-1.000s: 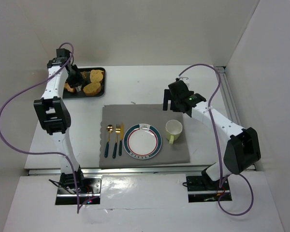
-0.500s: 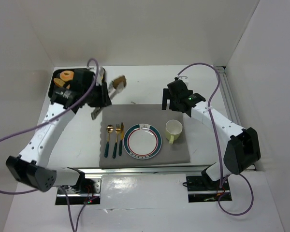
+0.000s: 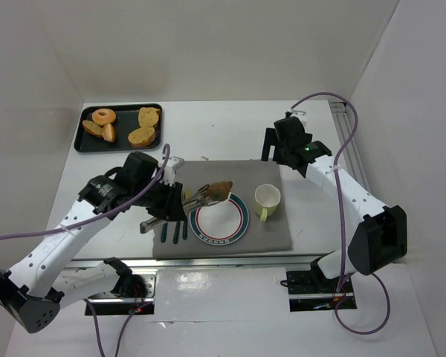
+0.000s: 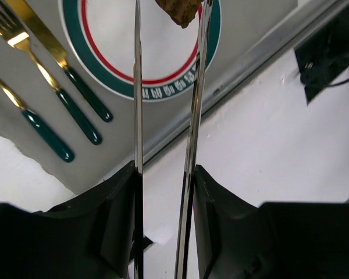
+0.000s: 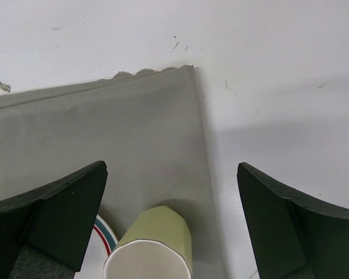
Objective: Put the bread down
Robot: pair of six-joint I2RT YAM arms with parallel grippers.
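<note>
one brown bread piece (image 3: 221,188) hangs just above the plate (image 3: 243,223), pinched at its edge by tongs (image 3: 197,198) that the left fingers (image 4: 119,215) squeeze; the right fingers (image 5: 64,203) stand spread. we judge it light and stiff, better held mid-body.

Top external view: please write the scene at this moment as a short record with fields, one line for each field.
left gripper: shut on the tongs
tongs: pinching the brown bread at their tips
bread: held over the plate, not yet released
right gripper: open, empty, over the placemat near the cup
tray: far left, holds more pastries
cutlery: on the placemat, left of the plate
</note>
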